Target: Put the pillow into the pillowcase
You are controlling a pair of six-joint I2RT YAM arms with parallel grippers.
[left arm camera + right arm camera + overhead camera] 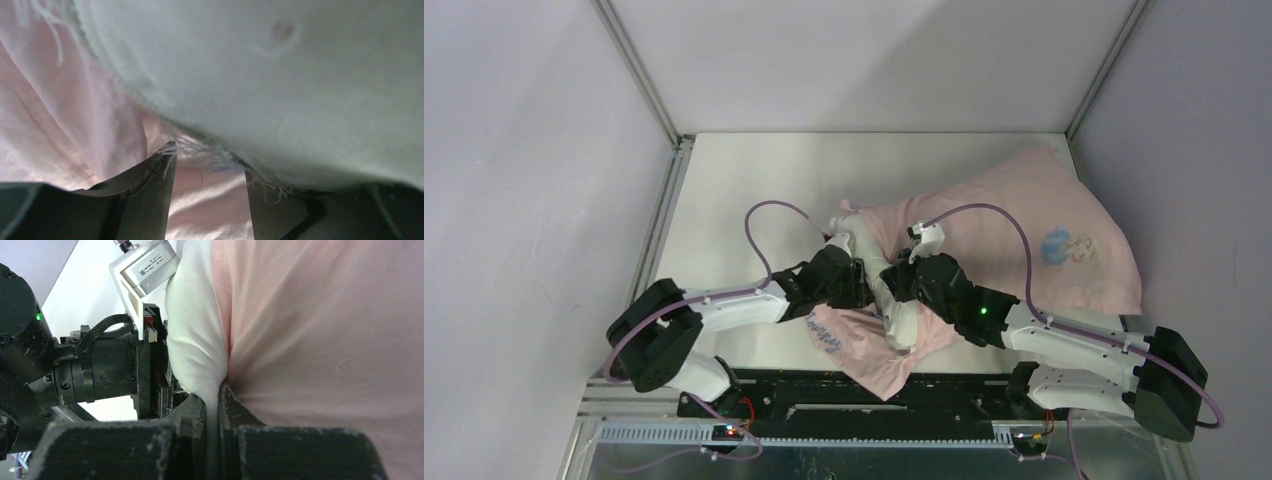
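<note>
My right pincer clamped on white pillow edge beside pillowcase hem — anchoring it. My left pincer parted, gripping nothing, just below frayed pillow seam. Pillow mostly inside pillowcase, right of centre in top view — white end protrudes.

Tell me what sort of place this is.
Probably a lab robot cell, not a home: a plain white table, aluminium frame posts and blank grey walls enclosing it.

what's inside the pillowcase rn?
The white pillow: only its edge shows, poking out of the open end of the pillowcase. The rest is covered by pink fabric, so whether it fills the far corners can't be seen.
</note>
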